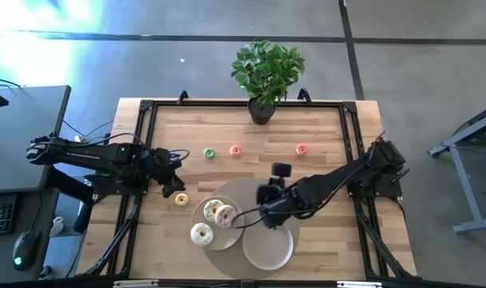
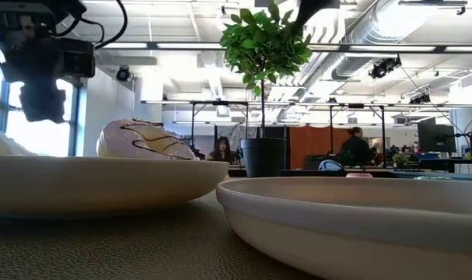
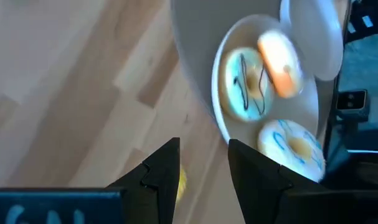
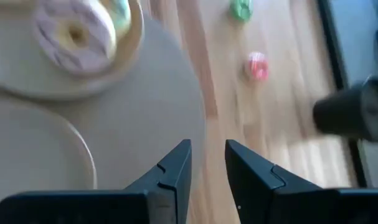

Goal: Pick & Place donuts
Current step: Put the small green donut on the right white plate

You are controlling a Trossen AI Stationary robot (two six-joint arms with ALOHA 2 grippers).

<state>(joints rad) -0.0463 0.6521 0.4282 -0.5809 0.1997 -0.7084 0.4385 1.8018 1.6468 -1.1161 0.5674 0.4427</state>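
Note:
Three larger donuts lie on a beige plate (image 1: 213,222): a white one (image 1: 201,234), a pink one (image 1: 224,215) and a green-white one (image 1: 211,209). A yellow mini donut (image 1: 182,200) lies on the wood just near of my left gripper (image 1: 173,186), which is open and hovers above the table (image 3: 204,152). Green (image 1: 210,153), pink (image 1: 235,150) and red (image 1: 302,149) mini donuts lie farther back. My right gripper (image 1: 268,190) is open over the round grey mat (image 4: 207,152), right of the donut plate.
An empty beige plate (image 1: 267,246) lies on the near right part of the grey mat (image 1: 247,192). A potted plant (image 1: 265,76) stands at the table's far edge. A black frame (image 1: 146,112) borders the table. People sit in the room beyond (image 2: 222,149).

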